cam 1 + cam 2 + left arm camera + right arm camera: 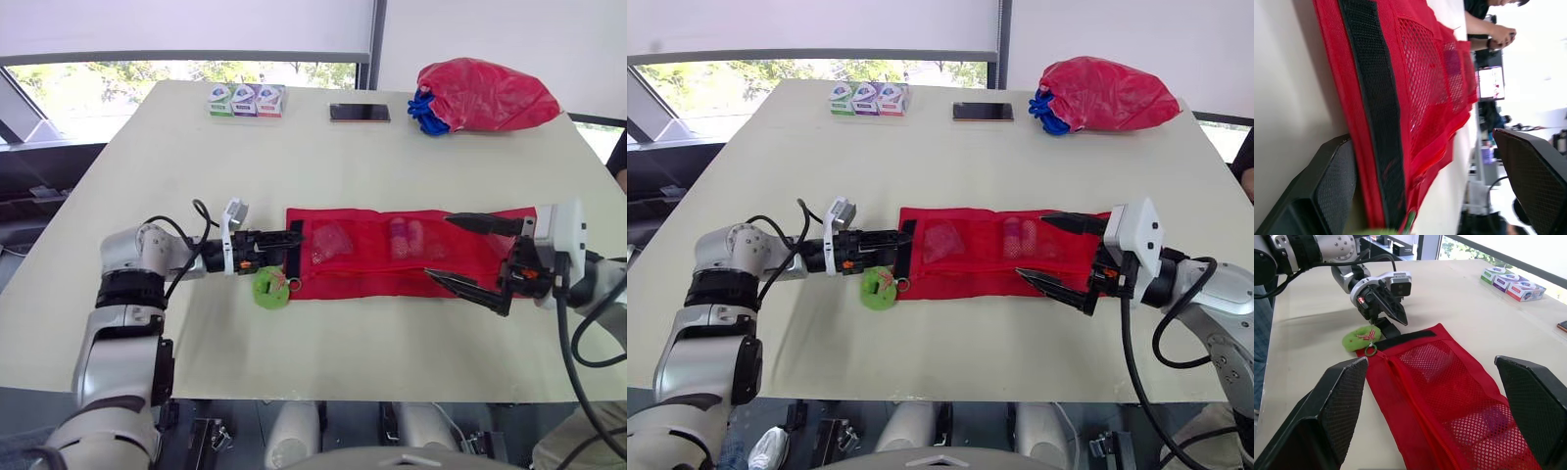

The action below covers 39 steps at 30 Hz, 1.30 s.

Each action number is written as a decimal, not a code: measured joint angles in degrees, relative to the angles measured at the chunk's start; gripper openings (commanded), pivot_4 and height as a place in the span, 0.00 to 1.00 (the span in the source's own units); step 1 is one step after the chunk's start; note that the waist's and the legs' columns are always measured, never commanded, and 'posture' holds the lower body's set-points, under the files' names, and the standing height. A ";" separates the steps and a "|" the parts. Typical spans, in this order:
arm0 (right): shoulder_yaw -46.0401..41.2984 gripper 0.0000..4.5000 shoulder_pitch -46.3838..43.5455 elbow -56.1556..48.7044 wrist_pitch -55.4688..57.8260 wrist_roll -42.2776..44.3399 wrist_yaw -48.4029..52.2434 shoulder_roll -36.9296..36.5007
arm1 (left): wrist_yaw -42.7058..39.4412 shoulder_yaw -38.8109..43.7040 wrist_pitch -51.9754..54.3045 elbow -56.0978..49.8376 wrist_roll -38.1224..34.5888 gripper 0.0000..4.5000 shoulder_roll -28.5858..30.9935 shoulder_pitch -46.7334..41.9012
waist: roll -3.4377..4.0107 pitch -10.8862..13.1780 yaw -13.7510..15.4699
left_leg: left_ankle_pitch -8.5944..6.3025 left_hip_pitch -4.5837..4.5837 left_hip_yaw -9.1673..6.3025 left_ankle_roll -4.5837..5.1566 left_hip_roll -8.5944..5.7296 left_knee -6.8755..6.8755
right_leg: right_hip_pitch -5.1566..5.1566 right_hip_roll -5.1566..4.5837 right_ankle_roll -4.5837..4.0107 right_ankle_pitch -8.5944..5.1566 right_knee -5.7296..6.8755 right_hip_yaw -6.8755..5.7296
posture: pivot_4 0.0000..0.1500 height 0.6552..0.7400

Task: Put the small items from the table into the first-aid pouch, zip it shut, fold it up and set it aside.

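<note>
Pouch (362, 266) lies flat on the near-middle of the table (294, 147), left gripper (292, 243) spread at its left end and right gripper (439, 248) wide apart over its right end, so I'd pinch the left edge squarely, clear of the green tag (271, 289), before folding.

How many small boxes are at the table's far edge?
3, in a row at the table's far edge: green box, purple box, red-and-blue box. None looks hidden.

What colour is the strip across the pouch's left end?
Black; the strip shows best in the left wrist view.
</note>
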 measured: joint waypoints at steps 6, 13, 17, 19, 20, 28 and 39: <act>0.04 1.00 0.27 -1.00 -0.15 0.03 -1.34 0.28 | -2.71 -0.40 2.00 2.46 -0.01 0.35 -0.41 -0.31 | -0.08 0.05 -0.17 | 0.00 -0.08 -0.03 0.00 0.04 -0.01 | -0.06 0.04 -0.03 0.02 -0.01 -0.03 | 1.00 1.00; 1.67 1.00 -0.26 -1.33 -0.12 0.62 -2.35 0.57 | -4.09 -1.37 1.98 2.46 0.01 0.00 -0.13 -0.31 | -0.08 0.05 -0.14 | 0.00 -0.07 -0.09 0.00 0.04 -0.01 | -0.06 0.03 -0.04 0.02 -0.01 -0.02 | 1.00 1.00; 4.73 1.00 -3.24 -1.37 1.32 1.28 -3.96 1.86 | -4.70 -1.41 1.76 2.46 0.70 0.00 -0.03 -0.29 | -0.08 0.05 -0.21 | 0.00 -0.05 -0.12 0.00 0.06 -0.01 | -0.07 0.03 -0.04 0.02 -0.01 -0.02 | 1.00 1.00; 8.89 1.00 -5.37 -1.42 3.89 1.79 -5.59 2.97 | -4.88 -1.54 1.73 2.46 1.00 0.00 -0.08 -0.29 | -0.08 0.05 -0.23 | 0.00 -0.06 -0.14 0.00 0.06 -0.02 | -0.08 0.03 -0.05 0.02 0.00 -0.02 | 1.00 1.00; 9.81 1.00 -5.72 -1.40 4.35 1.82 -5.90 3.21 | -4.95 -1.59 1.73 2.46 1.01 0.00 -0.09 -0.28 | -0.08 0.05 -0.15 | 0.00 -0.09 -0.15 0.00 0.06 -0.02 | -0.08 0.03 -0.05 0.02 -0.01 -0.03 | 1.00 1.00; 28.08 1.00 -19.69 7.25 5.14 -5.17 -3.71 12.17 | -3.50 -1.68 -1.55 2.40 2.91 0.00 -2.23 -1.18 | -0.09 0.04 0.01 | 0.01 -0.09 -0.11 0.00 0.03 0.04 | -0.13 0.03 -0.06 0.03 0.05 -0.02 | 1.00 1.00; 46.03 1.00 -29.03 28.42 -7.43 -24.82 4.57 22.28 | 1.80 0.98 -4.28 4.06 5.55 0.00 -6.36 -4.05 | -0.05 0.02 0.02 | 0.04 -0.14 -0.11 -0.03 -0.05 0.06 | -0.04 0.01 0.15 0.15 0.07 -0.09 | 1.00 1.00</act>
